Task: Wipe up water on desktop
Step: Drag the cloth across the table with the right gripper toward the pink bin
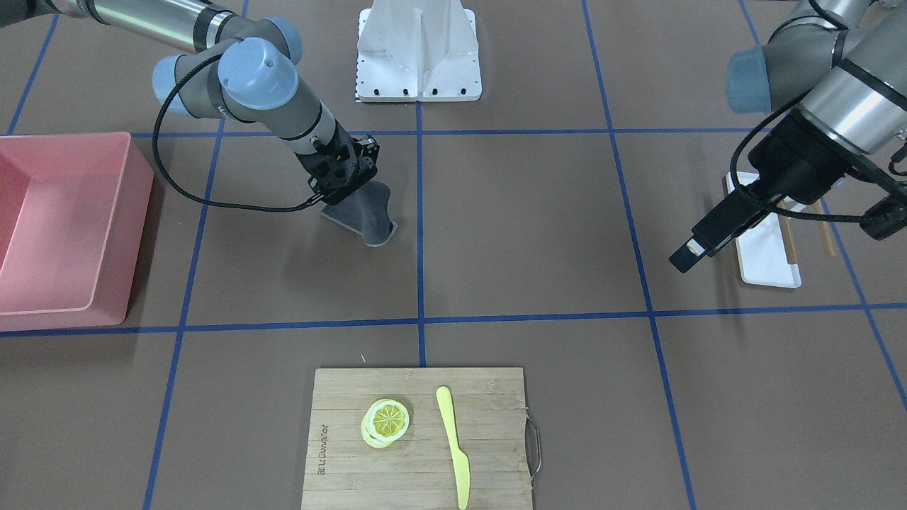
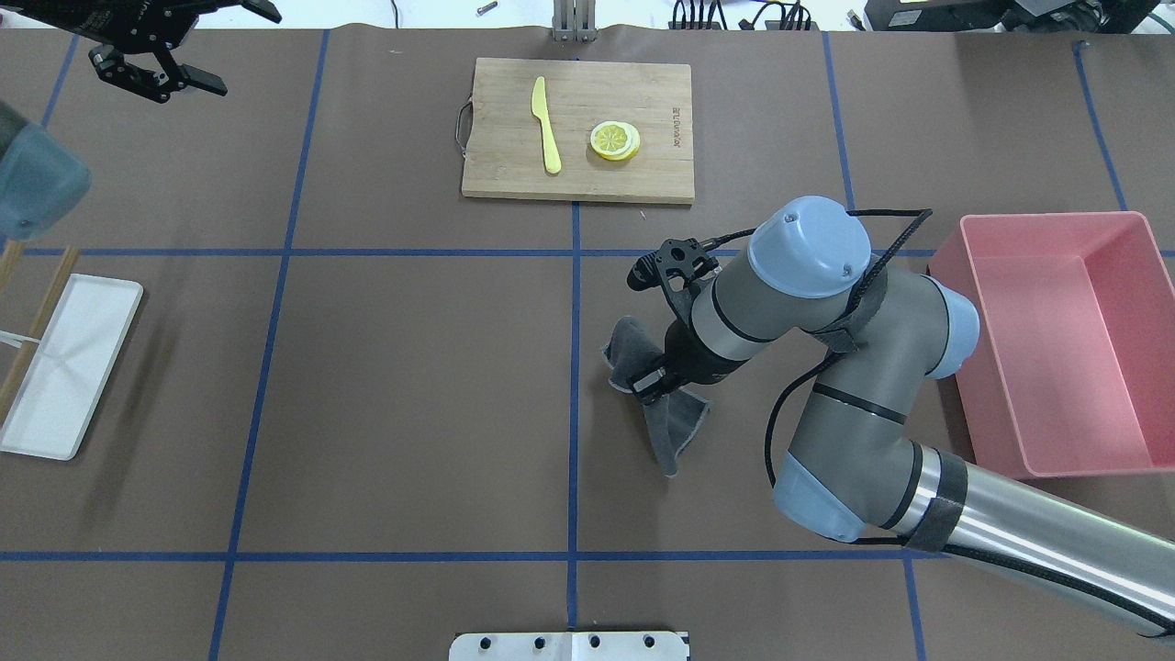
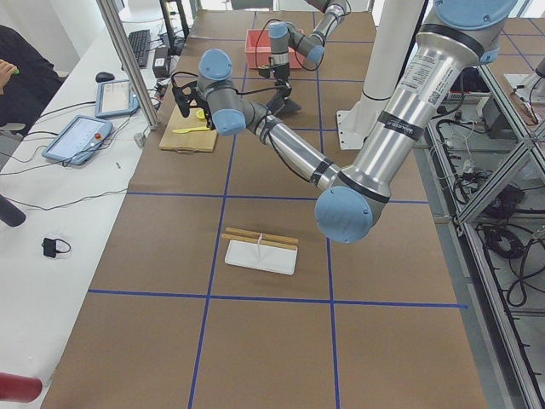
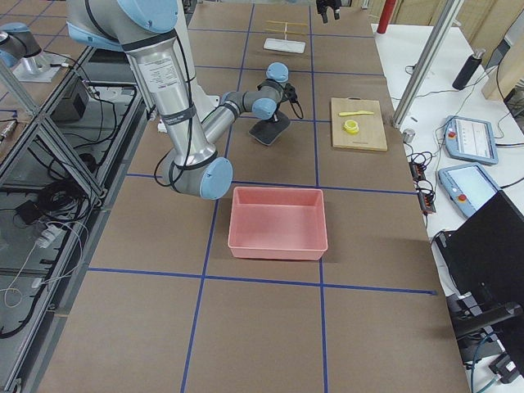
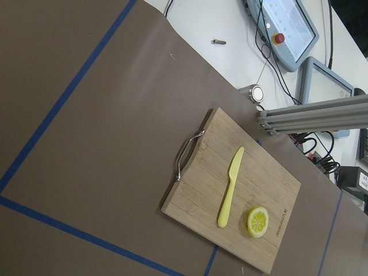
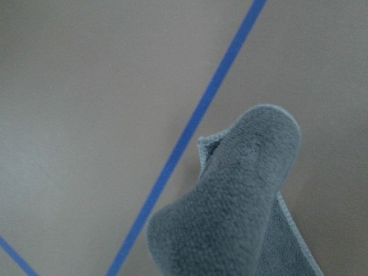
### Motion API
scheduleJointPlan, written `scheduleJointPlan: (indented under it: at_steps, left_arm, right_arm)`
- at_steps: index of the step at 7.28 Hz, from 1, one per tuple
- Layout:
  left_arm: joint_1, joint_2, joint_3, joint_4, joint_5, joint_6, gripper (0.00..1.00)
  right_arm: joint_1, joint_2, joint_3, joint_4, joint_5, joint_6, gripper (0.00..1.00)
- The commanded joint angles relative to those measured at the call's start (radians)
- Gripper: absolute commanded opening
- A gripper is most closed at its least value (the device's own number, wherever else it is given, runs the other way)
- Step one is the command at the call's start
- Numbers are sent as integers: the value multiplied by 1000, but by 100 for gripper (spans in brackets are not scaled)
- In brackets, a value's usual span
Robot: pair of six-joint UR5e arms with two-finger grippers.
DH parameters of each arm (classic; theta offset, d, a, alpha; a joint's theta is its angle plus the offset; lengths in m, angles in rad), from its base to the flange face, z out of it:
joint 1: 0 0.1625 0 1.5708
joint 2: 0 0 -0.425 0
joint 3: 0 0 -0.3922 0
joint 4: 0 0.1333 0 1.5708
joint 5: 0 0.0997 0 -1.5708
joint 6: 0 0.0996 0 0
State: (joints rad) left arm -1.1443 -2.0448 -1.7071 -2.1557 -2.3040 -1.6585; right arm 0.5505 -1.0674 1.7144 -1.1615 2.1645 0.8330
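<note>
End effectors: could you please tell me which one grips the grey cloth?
The right end effector, shut on the grey cloth; the left end effector hangs open and empty.

I see overhead from behind the robot, front cam facing it steeply, one side cam at each end of the desktop, left wrist high over the cutting board both fixed top views share, right wrist tight on the cloth.
</note>
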Motion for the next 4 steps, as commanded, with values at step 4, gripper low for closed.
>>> scheduleJointPlan:
  at_steps: [4]
  left_arm:
    - [6, -6, 17, -7, 2, 3, 99]
  right_arm:
    - [12, -55, -25, 309, 38, 285, 0]
